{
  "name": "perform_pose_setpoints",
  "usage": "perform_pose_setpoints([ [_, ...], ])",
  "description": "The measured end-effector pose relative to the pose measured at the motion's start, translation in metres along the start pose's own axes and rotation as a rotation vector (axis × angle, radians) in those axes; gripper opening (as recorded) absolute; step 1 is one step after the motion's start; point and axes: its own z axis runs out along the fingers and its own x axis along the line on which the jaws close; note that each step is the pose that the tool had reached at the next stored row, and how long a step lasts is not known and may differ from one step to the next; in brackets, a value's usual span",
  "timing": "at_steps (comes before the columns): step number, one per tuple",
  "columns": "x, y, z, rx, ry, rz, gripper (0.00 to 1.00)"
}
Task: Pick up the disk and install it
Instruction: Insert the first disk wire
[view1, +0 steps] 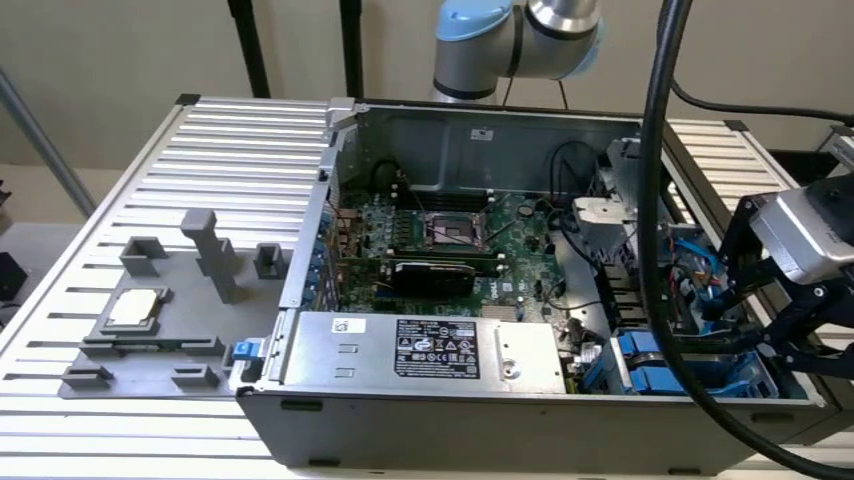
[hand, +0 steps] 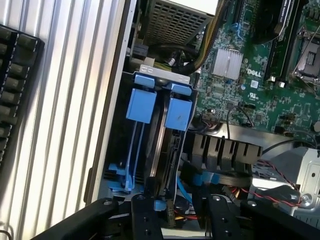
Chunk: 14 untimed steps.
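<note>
Gripper (hand: 180, 222) hung over the disk (hand: 169, 150)
Fingers (hand: 145, 220) spread, gripping nothing; disk sat edge-on in the drive cage (hand: 165, 74), just beyond them.

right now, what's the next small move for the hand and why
Probably a short, straight push on the disk along its slot. It already stands edge-on in the cage beside another blue carrier, with the hand lined up at its end, so only seating seems left.
</note>
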Motion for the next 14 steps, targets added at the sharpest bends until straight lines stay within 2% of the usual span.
perform_pose_setpoints([
  [7, 0.0006, -0.0023, 0.0009, -0.0015, -0.0030, -0.017, 1.00],
  [8, 0.0006, -0.0024, 0.0010, -0.0015, -0.0033, -0.018, 0.00],
  [14, 0.0008, -0.0034, 0.0010, -0.0007, -0.0045, -0.013, 0.00],
])
